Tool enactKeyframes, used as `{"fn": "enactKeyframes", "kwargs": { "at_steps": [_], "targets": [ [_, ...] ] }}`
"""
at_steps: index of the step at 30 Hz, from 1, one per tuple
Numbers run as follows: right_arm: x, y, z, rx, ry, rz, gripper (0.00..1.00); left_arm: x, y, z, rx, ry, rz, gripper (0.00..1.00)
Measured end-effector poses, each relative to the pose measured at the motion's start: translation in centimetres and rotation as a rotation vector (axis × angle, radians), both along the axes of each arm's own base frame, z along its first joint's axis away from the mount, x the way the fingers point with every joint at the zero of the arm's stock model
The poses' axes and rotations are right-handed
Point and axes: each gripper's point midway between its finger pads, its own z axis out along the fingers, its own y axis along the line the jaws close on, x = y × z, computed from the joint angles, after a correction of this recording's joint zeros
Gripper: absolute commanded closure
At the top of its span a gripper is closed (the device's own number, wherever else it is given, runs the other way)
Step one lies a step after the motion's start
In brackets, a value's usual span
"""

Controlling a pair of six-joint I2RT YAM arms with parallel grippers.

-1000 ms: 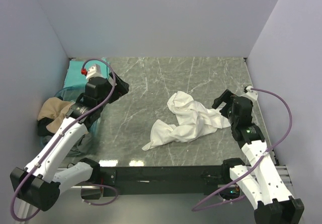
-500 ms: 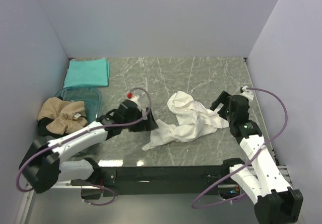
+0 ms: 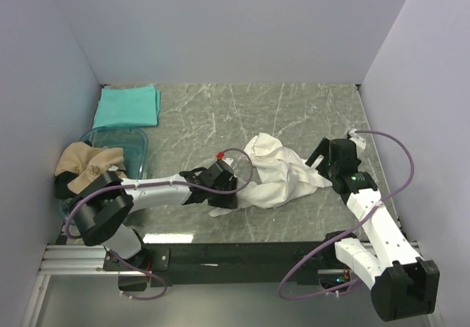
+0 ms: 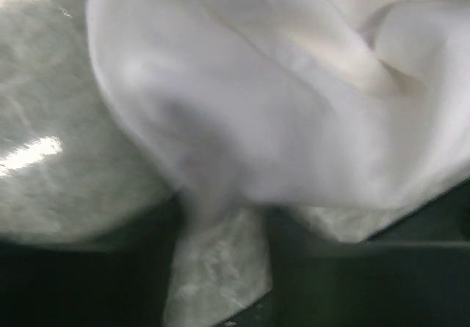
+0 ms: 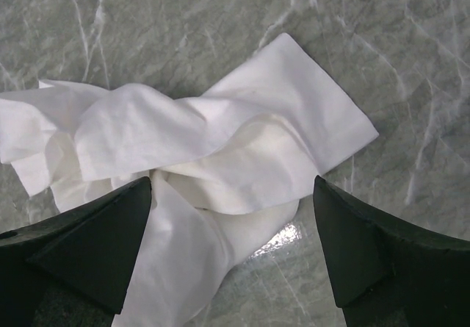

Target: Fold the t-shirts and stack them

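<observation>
White t-shirt [image 3: 275,173] lies crumpled mid-desk [image 3: 294,106], long axis roughly left-right between both arms. Left pincer [image 3: 226,195] is on its near-left tail, grip indeterminable. Right pincer [image 3: 320,158] is released, just beside the right end.

I am counting at least four tees: one white t-shirt [image 3: 277,174], one teal t-shirt [image 3: 128,106], one tan t-shirt [image 3: 88,165], one black t-shirt. I am seeing one clear bin [image 3: 139,145]. I am working with two grippers, my left gripper [image 3: 229,193] and my right gripper [image 3: 319,158].
</observation>
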Motion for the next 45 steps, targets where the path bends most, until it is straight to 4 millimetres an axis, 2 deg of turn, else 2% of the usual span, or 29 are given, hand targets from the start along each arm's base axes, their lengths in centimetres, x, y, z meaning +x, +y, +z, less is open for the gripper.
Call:
{"fn": "enactKeyframes", "kwargs": {
  "at_steps": [1,2,8,13,16,20,23,26,27,30,32,34,37,41,45],
  "targets": [
    [-0.1,0.0,-0.1,0.005,0.003,-0.006,0.06,0.2,0.2,-0.4,0.017,0.000,0.016,0.98],
    [-0.2,0.0,-0.3,0.010,0.009,-0.011,0.07,0.3,0.5,-0.8,0.036,-0.001,0.024,0.99],
    [-2.5,0.0,-3.1,0.044,0.100,-0.053,0.09,0.9,1.2,-0.8,0.064,-0.019,0.073,0.99],
    [-3.3,-0.2,-4.9,0.054,0.170,-0.092,0.10,1.5,2.3,0.9,0.077,-0.074,0.114,0.99],
    [-3.7,-0.2,-7.1,0.048,0.265,-0.108,0.16,1.7,2.5,2.0,0.058,-0.095,0.124,0.99],
    [-4.5,-0.1,-10.0,0.052,0.396,-0.117,0.22,1.6,2.4,2.4,0.048,-0.096,0.124,0.99],
    [-4.6,0.2,-10.9,0.062,0.434,-0.115,0.39,1.6,2.5,2.6,0.044,-0.098,0.125,0.99],
    [-3.9,0.6,-10.9,0.081,0.417,-0.110,0.74,1.8,2.5,3.5,0.029,-0.120,0.136,0.99],
    [-3.6,0.7,-10.9,0.087,0.411,-0.104,0.93,2.0,2.6,3.9,0.023,-0.135,0.144,0.99],
    [-3.0,0.9,-10.4,0.095,0.392,-0.101,1.00,2.8,3.0,5.3,0.014,-0.175,0.175,0.99],
    [-2.1,0.6,-9.3,0.078,0.362,-0.104,1.00,3.9,3.2,7.0,-0.008,-0.204,0.209,0.99],
    [-1.0,0.1,-7.3,0.057,0.306,-0.115,1.00,5.4,3.3,9.2,-0.042,-0.246,0.253,0.99],
    [0.6,-0.8,-2.5,0.027,0.164,-0.141,1.00,8.0,3.5,14.1,-0.107,-0.342,0.330,1.00],
    [1.4,-1.9,6.0,0.023,-0.095,-0.177,1.00,10.0,4.1,21.6,-0.213,-0.479,0.404,0.99],
    [0.4,-3.0,14.7,0.034,-0.335,-0.214,1.00,10.7,5.7,30.3,-0.326,-0.627,0.482,0.99]
  ]
}}
